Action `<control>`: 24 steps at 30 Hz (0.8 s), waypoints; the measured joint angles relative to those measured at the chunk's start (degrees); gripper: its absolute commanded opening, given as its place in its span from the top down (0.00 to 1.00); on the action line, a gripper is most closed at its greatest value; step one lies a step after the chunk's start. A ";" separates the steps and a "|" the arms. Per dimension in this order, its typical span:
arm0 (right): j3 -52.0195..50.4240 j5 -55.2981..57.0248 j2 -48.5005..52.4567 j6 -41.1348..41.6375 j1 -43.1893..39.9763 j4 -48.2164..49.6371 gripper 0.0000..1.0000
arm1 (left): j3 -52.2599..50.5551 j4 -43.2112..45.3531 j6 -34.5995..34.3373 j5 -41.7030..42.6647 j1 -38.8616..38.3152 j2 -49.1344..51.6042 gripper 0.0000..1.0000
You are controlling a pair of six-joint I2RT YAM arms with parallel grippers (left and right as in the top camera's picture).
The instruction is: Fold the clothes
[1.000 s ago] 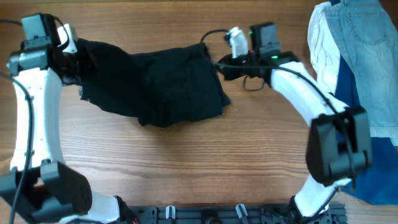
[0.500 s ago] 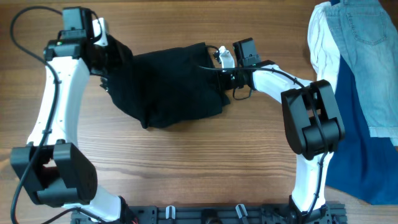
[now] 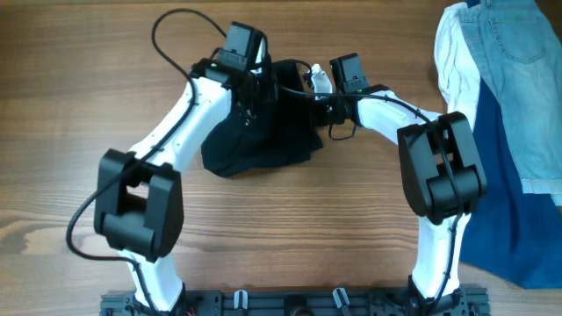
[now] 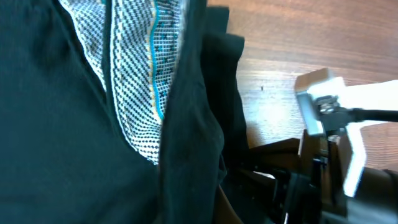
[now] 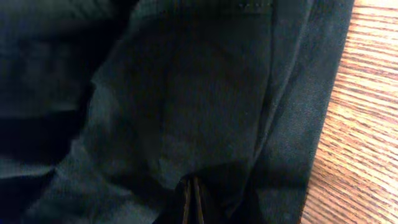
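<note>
Clothes (image 3: 268, 145) mid-table (image 3: 351, 228), bunched, left side drawn across toward right. I judge first fold half made; laying flat and further folds remain. Right gripper (image 3: 312, 88) pinched closed on right edge. Left gripper (image 3: 252, 88) buried in fabric, lining (image 4: 134, 81) showing; I cannot tell its grip.

Clothes (image 4: 74, 155) cover the left gripper (image 3: 253, 88), hiding its fingers in both views. The right gripper (image 5: 191, 199) shows only a sliver, pinching cloth, at its view's bottom edge. At the overhead view's right edge, denim (image 3: 518, 79) and blue cloth (image 3: 505, 237) run off-frame.
</note>
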 measured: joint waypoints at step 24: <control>2.58 -7.13 -24.22 5.51 -20.11 -4.85 0.39 | 0.17 -10.14 9.57 -0.26 -2.89 0.28 0.72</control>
